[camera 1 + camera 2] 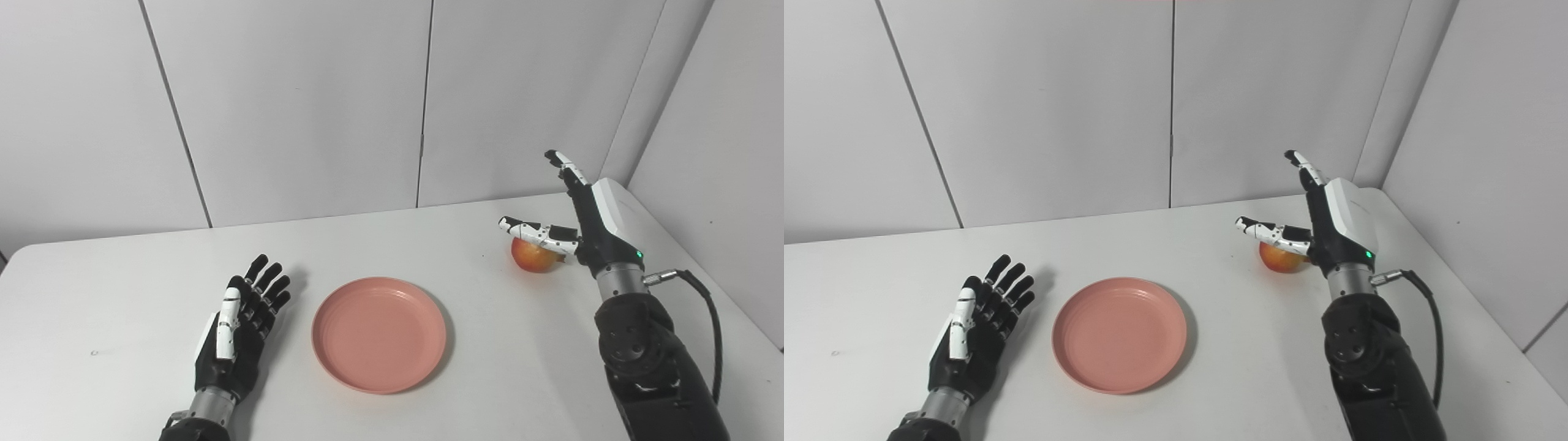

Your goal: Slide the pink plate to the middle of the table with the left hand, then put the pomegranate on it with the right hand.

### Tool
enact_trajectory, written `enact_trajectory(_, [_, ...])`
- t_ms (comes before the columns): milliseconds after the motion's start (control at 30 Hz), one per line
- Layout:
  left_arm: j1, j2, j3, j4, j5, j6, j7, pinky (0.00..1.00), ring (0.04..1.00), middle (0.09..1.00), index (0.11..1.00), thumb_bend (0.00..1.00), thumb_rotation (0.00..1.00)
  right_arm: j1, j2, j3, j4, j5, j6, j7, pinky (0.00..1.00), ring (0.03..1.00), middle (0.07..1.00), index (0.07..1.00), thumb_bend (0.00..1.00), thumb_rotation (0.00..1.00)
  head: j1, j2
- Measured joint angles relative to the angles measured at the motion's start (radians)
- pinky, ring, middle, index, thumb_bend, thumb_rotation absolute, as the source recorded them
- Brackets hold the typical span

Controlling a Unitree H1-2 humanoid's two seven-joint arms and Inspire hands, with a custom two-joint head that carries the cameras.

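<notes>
Pink plate point(378, 334) mid-counter, pomegranate point(534, 256) still off it, far right.
Left robot hand point(242, 321) lies just left of the plate on the white counter point(122, 294), fingers spread, empty. Right robot hand point(582, 214) raised over the pomegranate, fingers spread, thumb across the fruit's top; contact unclear, no grip closed.
</notes>
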Motion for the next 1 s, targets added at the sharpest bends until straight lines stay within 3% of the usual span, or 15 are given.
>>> enact_trajectory(500, [0.000, 0.004, 0.004, -0.001, -0.002, 0.000, -0.004, 0.94, 0.917, 0.932, 0.923, 0.37, 1.00, -0.032, -0.038, 0.011, 0.106, 0.006, 0.001, 0.015, 0.77, 0.865, 0.892, 0.884, 0.82, 0.46, 0.000, 0.003])
enact_trajectory(1000, [0.000, 0.006, 0.004, -0.002, -0.002, 0.000, -0.004, 0.94, 0.918, 0.933, 0.922, 0.37, 1.00, -0.091, -0.097, 0.064, 0.266, 0.021, 0.001, 0.074, 0.78, 0.871, 0.912, 0.909, 0.89, 0.45, 0.003, 0.008])
